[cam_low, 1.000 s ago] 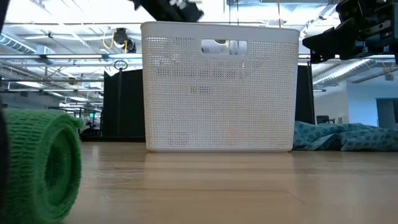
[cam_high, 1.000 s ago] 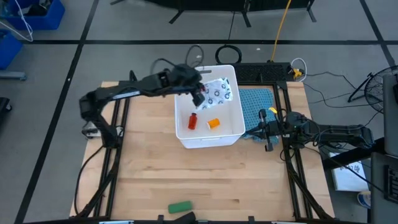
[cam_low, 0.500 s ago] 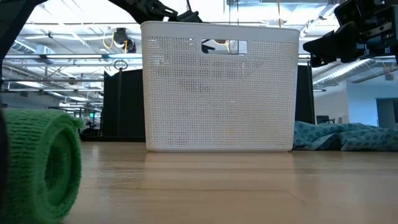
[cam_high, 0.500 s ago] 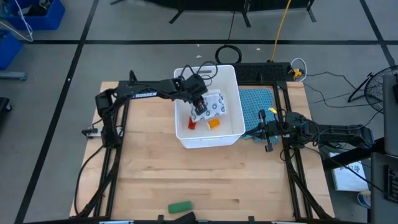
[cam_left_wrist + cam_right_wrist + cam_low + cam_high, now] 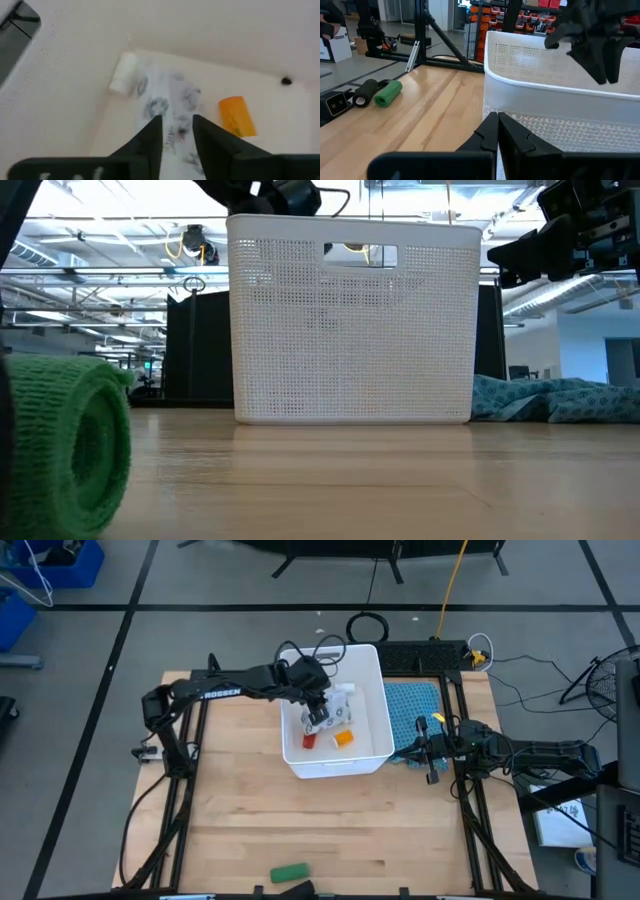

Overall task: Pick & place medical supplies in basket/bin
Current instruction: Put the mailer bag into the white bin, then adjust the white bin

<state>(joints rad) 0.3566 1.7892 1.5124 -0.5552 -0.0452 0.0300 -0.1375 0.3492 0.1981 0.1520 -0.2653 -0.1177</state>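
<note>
The white bin (image 5: 335,768) stands mid-table, its perforated wall (image 5: 350,330) facing the low view. My left gripper (image 5: 318,718) reaches down inside it, fingers a narrow gap apart (image 5: 177,135). The white printed pouch (image 5: 342,705) lies on the bin floor below them (image 5: 170,100). A red bottle (image 5: 309,740), an orange bottle (image 5: 344,738) and a small white bottle (image 5: 122,80) lie beside it. The green roll (image 5: 290,871) and the dark roll (image 5: 365,92) rest at the table's near edge. My right gripper (image 5: 428,750) waits shut right of the bin. My left gripper stands over the pouch's near end (image 5: 175,145), pointing down from above. The pouch shows through the gap between the fingers, but I cannot tell whether they touch it.
A teal cloth (image 5: 412,705) lies right of the bin, under my right arm. The bin's tall walls close in on the left gripper. Bare wood stretches between the bin and the green roll (image 5: 60,445). Cables and a dark frame sit beyond the far edge.
My left gripper carried the pouch from above the bin's far part down into the bin, toward the near wall. The pouch went from hanging high beside the gripper to lying low inside, next to the bottles.
</note>
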